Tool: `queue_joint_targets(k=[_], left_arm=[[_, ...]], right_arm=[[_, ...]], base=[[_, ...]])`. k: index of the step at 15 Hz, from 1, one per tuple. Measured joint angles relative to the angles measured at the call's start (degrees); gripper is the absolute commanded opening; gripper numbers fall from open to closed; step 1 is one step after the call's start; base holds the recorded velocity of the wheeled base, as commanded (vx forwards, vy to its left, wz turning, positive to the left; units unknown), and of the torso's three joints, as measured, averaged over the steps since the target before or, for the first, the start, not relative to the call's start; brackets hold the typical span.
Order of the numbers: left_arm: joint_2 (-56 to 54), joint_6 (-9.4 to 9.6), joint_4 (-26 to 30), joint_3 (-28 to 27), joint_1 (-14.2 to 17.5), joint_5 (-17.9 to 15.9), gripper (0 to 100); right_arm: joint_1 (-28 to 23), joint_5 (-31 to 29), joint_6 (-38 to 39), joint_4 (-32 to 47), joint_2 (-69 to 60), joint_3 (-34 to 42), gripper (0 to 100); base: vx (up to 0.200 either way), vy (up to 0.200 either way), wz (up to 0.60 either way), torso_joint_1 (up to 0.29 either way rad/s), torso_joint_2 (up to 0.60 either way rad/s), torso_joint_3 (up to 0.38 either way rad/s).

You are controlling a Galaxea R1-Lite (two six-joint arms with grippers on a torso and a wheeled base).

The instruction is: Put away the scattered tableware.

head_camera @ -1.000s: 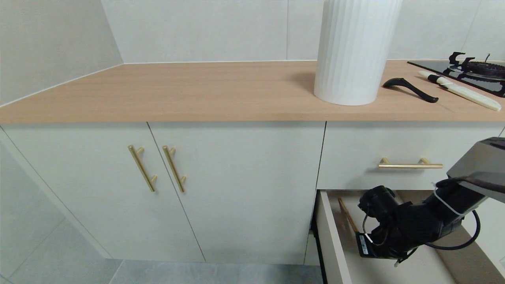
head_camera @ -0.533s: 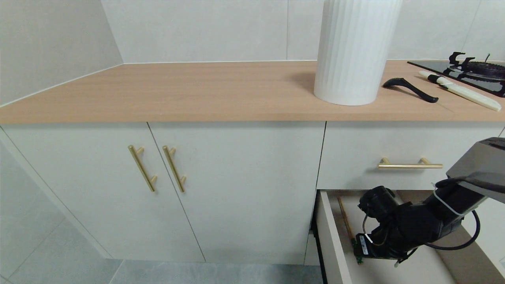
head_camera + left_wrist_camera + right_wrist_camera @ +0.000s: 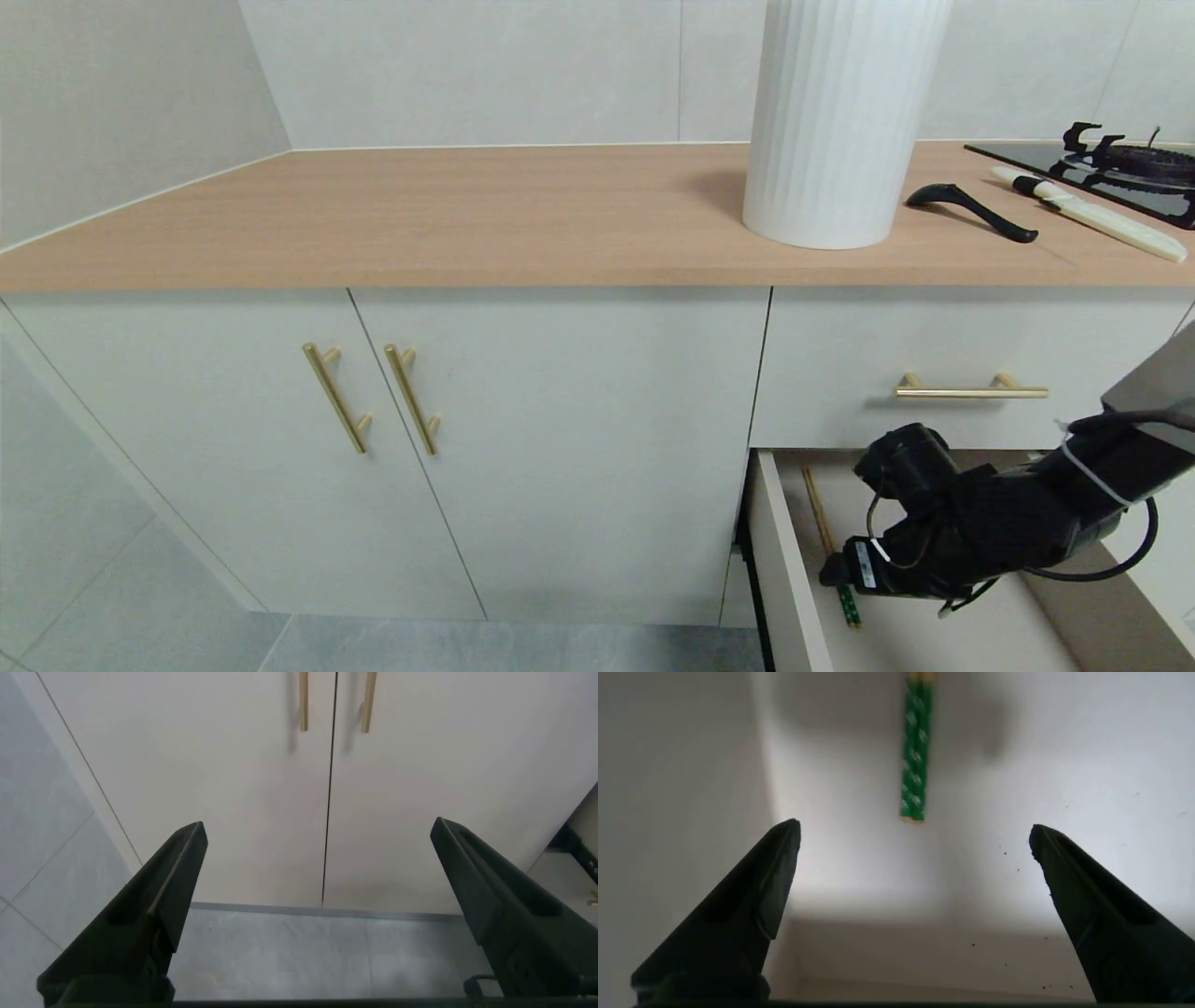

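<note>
A pair of wooden chopsticks [image 3: 823, 530] with green ends lies on the floor of the open lower drawer [image 3: 789, 569], close to its left wall. My right gripper [image 3: 845, 571] hangs inside the drawer just above them. In the right wrist view the fingers [image 3: 761, 896] stand wide apart and empty, with the green chopstick end [image 3: 916, 756] beyond them. A black curved utensil [image 3: 971, 210] and a white knife [image 3: 1088, 213] lie on the wooden counter at the right. My left gripper [image 3: 318, 826] is open, low in front of the cabinet doors [image 3: 327, 784].
A tall white ribbed vase [image 3: 836, 121] stands on the counter beside the utensils. A black stove [image 3: 1120, 168] sits at the far right. Above the open drawer is a closed one with a brass handle [image 3: 971, 390]. Two doors with brass handles [image 3: 334, 397] are to the left.
The chopsticks left my right gripper and now lie flat in the drawer with their green ends showing. The right arm has risen slightly and drawn back.
</note>
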Motion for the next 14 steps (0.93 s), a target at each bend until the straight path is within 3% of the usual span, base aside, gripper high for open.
queue_joint_targets(k=[3,8,10,14], left_arm=[[0.00,0.02,0.00,0.00,0.00,0.01,100],[0.00,0.00,0.00,-0.02,0.00,0.01,100],[0.00,0.02,0.00,-0.02,0.00,0.00,100],[0.00,0.00,0.00,0.00,-0.02,0.00,100]], right_arm=[[-1.18,0.16,-0.21,3.05,-8.85,-0.05,100],[-8.02,0.68,-0.84,17.24,-26.11,-6.67,100],[-9.97,0.76,-2.88,21.72,-32.83,-8.91,100],[-13.14,0.79,-11.69,23.13,-42.40,-8.24,100]], base=[[0.000,0.000,0.00,0.000,0.00,0.000],[0.000,0.000,0.00,0.000,0.00,0.000],[0.000,0.000,0.00,0.000,0.00,0.000],[0.000,0.000,0.00,0.000,0.00,0.000]])
